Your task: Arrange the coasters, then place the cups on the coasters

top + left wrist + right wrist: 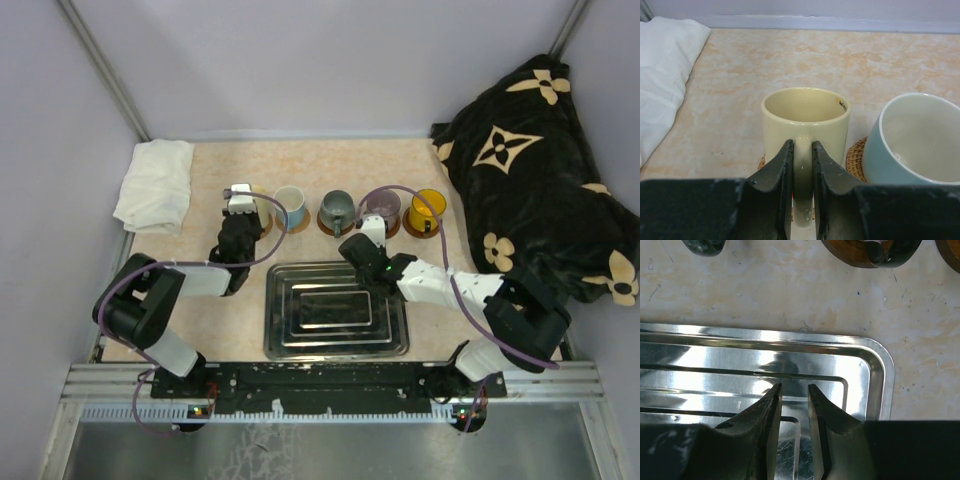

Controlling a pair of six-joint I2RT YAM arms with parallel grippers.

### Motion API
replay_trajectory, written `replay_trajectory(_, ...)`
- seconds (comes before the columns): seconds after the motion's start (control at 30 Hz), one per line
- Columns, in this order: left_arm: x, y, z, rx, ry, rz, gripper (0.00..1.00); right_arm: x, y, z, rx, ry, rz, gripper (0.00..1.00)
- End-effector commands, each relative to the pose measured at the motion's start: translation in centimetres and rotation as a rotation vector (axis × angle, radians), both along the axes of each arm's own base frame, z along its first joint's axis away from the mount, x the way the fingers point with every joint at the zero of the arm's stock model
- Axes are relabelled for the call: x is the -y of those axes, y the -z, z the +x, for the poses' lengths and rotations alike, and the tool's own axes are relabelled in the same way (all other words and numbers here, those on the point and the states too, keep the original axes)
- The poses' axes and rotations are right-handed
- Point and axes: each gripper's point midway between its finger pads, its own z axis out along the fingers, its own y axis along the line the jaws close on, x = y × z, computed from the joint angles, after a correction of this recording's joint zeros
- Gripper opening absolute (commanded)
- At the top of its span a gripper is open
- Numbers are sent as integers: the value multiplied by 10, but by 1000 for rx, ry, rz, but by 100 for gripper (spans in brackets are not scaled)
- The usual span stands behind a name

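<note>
Five cups stand in a row beyond the tray, each on a coaster: cream-yellow (262, 210), pale blue with white inside (290, 207), grey (337, 208), purple (381, 207) and orange-yellow (428, 206). My left gripper (801, 146) is shut on the handle of the cream-yellow cup (805, 115), which stands upright. Beside it the pale blue cup (912, 140) rests on a woven coaster (855, 159). My right gripper (794, 386) hovers over the tray's far right corner, its jaws a narrow gap apart with nothing between them. A dark coaster (850, 252) shows at the top of the right wrist view.
A rectangular metal tray (280, 340) (880, 375) lies between the arms, near the front. A folded white cloth (155, 185) (660, 75) sits at the far left. A black blanket with cream flowers (540, 170) fills the right side. Walls close in the back.
</note>
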Motion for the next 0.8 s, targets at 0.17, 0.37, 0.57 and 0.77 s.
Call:
replay_trajectory(0.17,-5,-15,5,75,-35,-52,0,-11,-15,15,37,21,55,28)
replay_trajectory(0.37,-9,4,-4,27,-45,-59,0,-13,-14,14,31,19,63,28)
replay_trajectory(0.57,-9,15,-11,-39,-50,-109,4,-13,-14,13,29,24,69,27)
replay_trajectory(0.77,-9,22,-18,-86,-43,-111,13,-12,-15,13,33,28,77,27)
